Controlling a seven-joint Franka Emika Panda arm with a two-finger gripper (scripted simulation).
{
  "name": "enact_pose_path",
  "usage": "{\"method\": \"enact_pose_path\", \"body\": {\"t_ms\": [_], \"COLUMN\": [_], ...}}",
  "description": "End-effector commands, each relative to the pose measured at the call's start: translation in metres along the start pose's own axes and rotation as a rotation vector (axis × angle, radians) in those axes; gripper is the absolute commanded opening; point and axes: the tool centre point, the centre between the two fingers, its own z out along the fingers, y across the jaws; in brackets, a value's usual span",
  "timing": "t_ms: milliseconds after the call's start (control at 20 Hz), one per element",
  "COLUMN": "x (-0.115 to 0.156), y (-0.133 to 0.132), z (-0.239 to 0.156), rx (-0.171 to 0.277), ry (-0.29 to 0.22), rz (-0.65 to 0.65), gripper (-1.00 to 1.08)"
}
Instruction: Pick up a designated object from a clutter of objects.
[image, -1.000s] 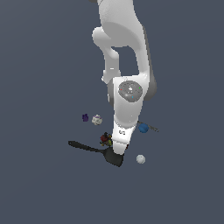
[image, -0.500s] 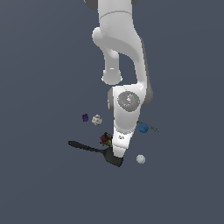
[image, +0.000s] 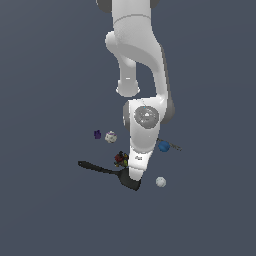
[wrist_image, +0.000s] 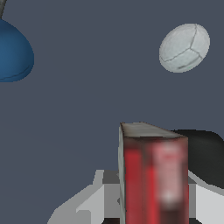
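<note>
Looks like the reach is basically done: the tool (image: 133, 181) is low over the black spatula (image: 107, 171), the red box (wrist_image: 153, 175) sits right between its fingers, can't tell if they're clamped, and the lift's left.

Glossy white arm (image: 136, 60) — grey, perhaps metallic, joint disc (image: 146, 117).

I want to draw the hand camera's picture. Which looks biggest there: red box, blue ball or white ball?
Red box
Blue ball, partly cut off at the edge
White ball
The box sits nearest the camera, so it only looks biggest.
</note>
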Motion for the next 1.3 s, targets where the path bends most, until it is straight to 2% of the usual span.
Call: {"method": "enact_pose_path", "body": {"t_ms": [0,350,650,950,1250], "x": [0.000,0.000,-0.002,-0.005,-0.009], "y": [0.000,-0.001,-0.007,-0.016,-0.029], "z": [0.000,-0.006,-0.030,-0.074,-0.136], "rx": [0.001,0.000,0.000,0.000,0.000], "ry": [0.000,0.000,-0.001,-0.002,-0.001], "rz": [0.000,0.000,-0.001,-0.001,-0.002], "gripper": [-1.00,-1.00,-1.00,-1.00,-1.00]}}
